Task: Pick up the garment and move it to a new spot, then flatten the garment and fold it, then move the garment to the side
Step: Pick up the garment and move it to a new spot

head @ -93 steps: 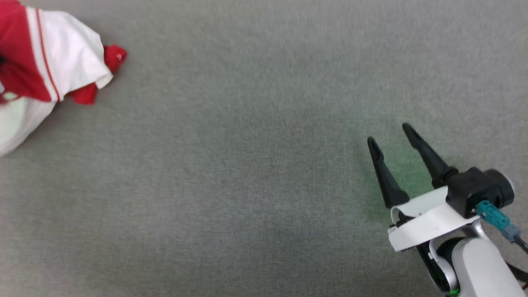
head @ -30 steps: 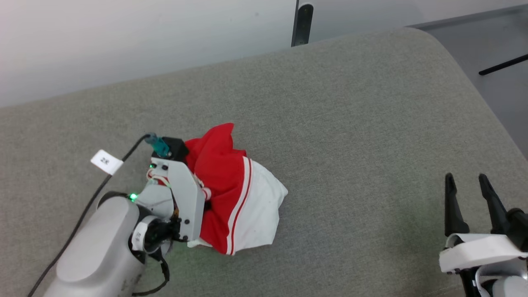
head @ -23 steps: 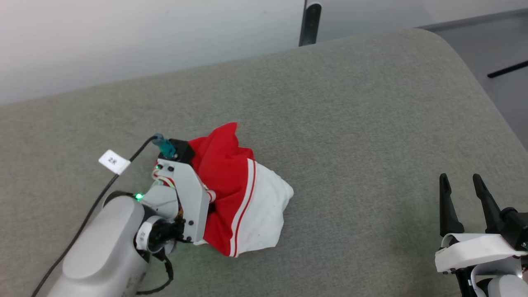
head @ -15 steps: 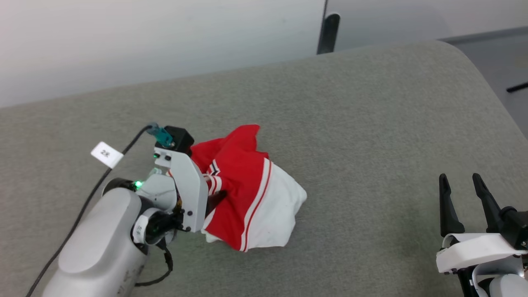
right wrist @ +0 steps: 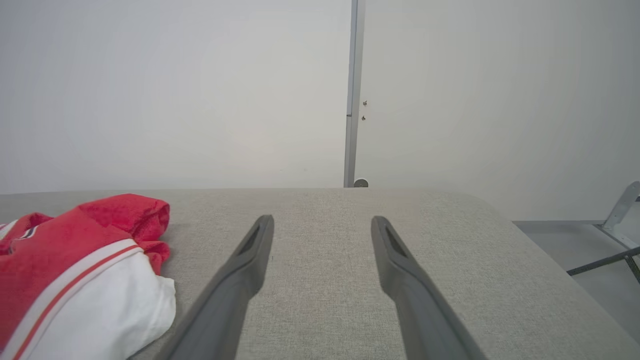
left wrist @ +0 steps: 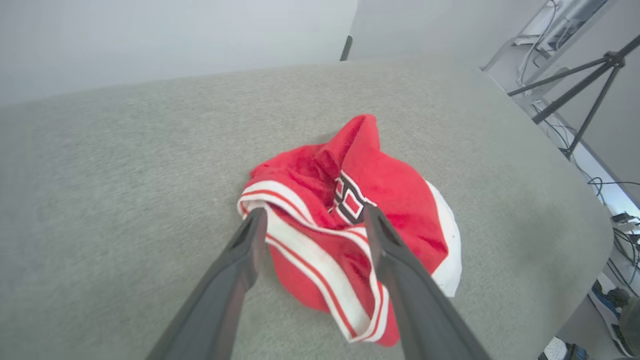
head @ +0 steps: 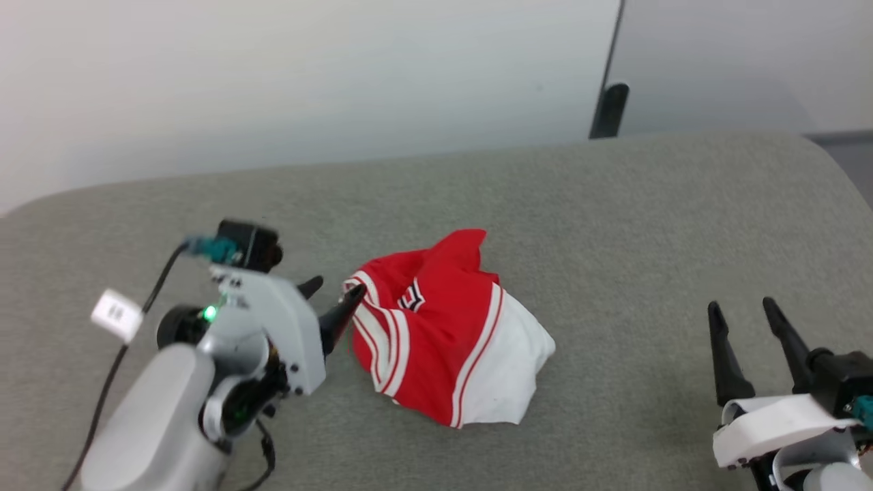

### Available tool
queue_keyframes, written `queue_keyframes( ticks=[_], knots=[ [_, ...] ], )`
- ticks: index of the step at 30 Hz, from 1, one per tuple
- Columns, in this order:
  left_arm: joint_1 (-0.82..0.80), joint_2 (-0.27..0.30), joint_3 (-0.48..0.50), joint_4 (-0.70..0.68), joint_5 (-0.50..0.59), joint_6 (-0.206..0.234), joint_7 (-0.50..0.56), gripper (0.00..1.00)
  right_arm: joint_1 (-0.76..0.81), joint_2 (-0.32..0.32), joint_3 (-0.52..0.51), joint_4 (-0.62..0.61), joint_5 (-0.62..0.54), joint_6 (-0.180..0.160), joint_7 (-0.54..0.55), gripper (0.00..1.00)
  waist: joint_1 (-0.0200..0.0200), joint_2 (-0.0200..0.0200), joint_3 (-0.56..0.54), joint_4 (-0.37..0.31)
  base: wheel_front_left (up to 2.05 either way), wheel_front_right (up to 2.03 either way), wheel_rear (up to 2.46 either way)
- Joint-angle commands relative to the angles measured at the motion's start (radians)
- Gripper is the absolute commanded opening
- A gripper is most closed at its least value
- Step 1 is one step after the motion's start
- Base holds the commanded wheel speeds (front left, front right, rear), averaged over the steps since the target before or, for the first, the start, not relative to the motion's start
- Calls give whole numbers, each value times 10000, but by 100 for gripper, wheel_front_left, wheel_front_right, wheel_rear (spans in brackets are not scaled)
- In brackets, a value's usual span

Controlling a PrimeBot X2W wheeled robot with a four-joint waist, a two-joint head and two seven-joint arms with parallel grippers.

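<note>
Red and white, the garment (head: 443,341) lies crumpled in a heap near the middle of the grey fabric surface (head: 614,225), with its striped trim turned toward the left gripper (head: 337,290). A bit of black, white-outlined lettering shows on the top fold. The left gripper's jaws stand wide apart with nothing clamped. Its tips sit near the striped edge, clear of the cloth. The right gripper (head: 740,307) is well apart to the right over bare surface, jaws spread and empty.
</note>
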Motion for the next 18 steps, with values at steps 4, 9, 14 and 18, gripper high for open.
queue_keyframes(
  ticks=[4,9,14,18],
  knots=[
    [806,95,299,-104,158,-321,-1646,100,294,-81,143,-79,116,-3,12,100,-1,0,-511,537,0,0,0],
    [1538,233,517,-191,492,-514,-3536,100,422,-103,308,-27,216,-3,-47,100,-1,0,-671,765,0,0,0],
    [2200,250,749,-218,683,-547,-5042,100,548,-88,346,48,339,-3,-111,100,-1,0,-779,1008,0,0,0],
    [2669,182,971,-182,687,-598,-6121,100,671,-56,372,89,350,-3,-172,100,-1,0,-829,1162,0,0,0]
  ],
)
